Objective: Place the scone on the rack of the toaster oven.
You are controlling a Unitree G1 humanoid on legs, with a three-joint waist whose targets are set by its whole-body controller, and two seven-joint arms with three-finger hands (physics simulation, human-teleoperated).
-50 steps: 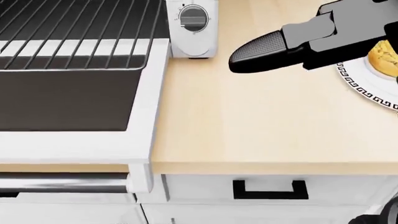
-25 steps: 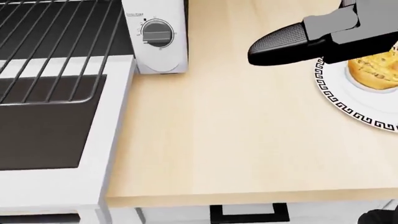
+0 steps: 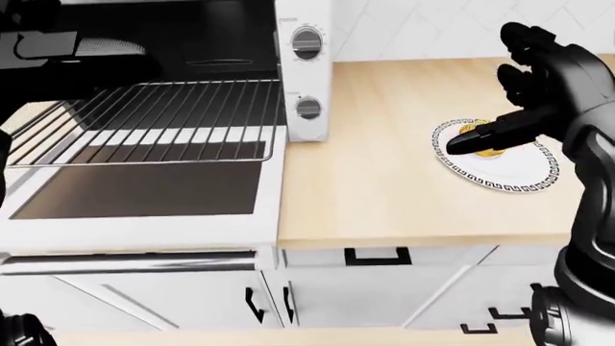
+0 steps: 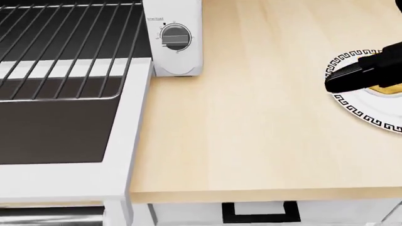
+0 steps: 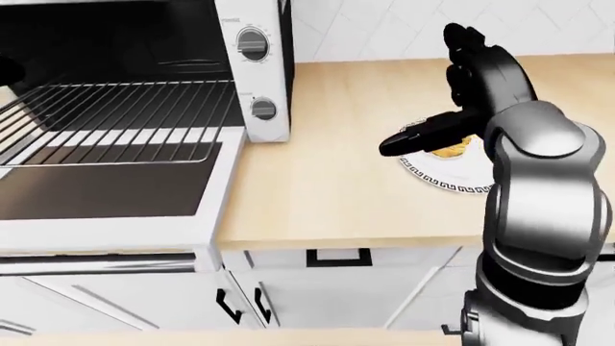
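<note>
In the head view, the whole picture has shifted since a second ago, so your camera moved, not the oven. Against that, your right robot hand (image 4: 364, 75) has dropped from above the plate's rim to lie across the plate (image 4: 371, 115) itself, its dark finger now covering most of the scone (image 4: 384, 87), which shows only as a yellow sliver at the right edge. That puts you at the pickup, not yet at the carry. The rack (image 4: 62, 52) is pulled out at top left over the open oven door (image 4: 56, 136), and the bench (image 4: 251, 141) between door and plate is bare wood.

In the left-eye view, the scone (image 3: 481, 149) sits on the plate, well apart from the toaster oven (image 3: 306, 72). The right robot hand (image 3: 524, 108) has its fingers spread, one pointing left over the scone and the others raised; nothing is gripped. A dark shape at upper left is probably your left robot hand (image 3: 58, 50), near the oven's mouth; I cannot tell how its fingers stand. It may crowd the rack when you bring the scone over.

In the right-eye view, the right forearm (image 5: 538, 187) hides the plate's right side, so you cannot see whether fingers touch the scone. The oven's control panel (image 5: 251, 72) stands between plate and rack; you'll likely need to swing around its corner.
</note>
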